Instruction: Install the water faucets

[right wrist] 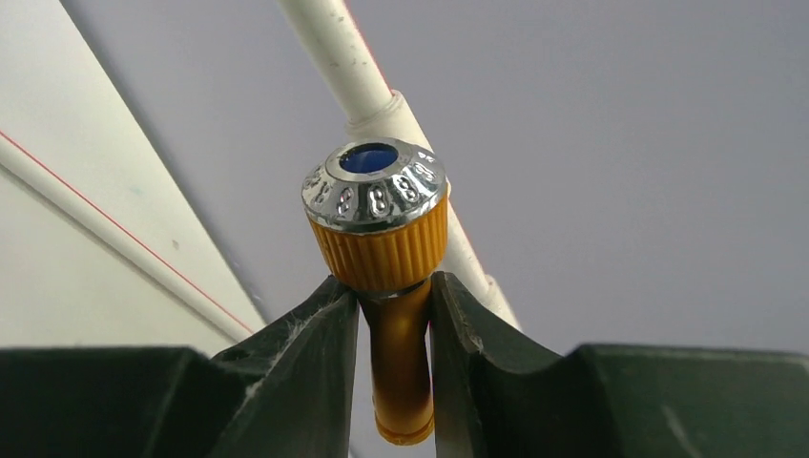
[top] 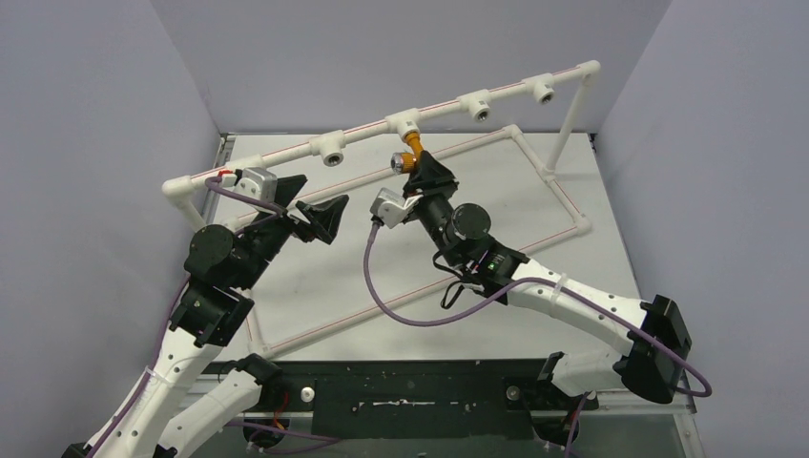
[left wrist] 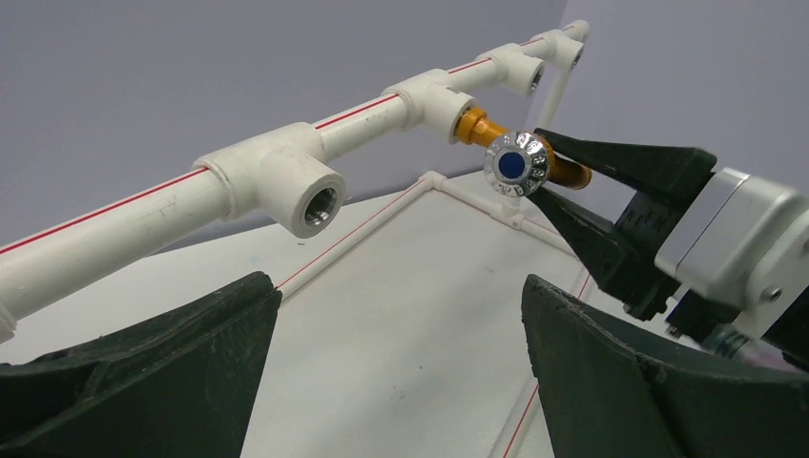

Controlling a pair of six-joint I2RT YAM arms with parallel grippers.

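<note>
A raised rail of white plastic pipe marked with a thin red line (top: 367, 136) was seen spanning the back of a white table top (top: 315, 277). At the right it was carried by a white upright post (top: 570, 124). Five white tee sockets (top: 477, 103) were set along it, and a threaded opening was shown in the second one (left wrist: 303, 187) from the left. A flat rectangle of white pipe (top: 565, 196) was seen lying on the table. The scene was enclosed by plain grey walls (top: 401, 38), and a black strip (top: 410, 393) was fixed along the near edge.
</note>
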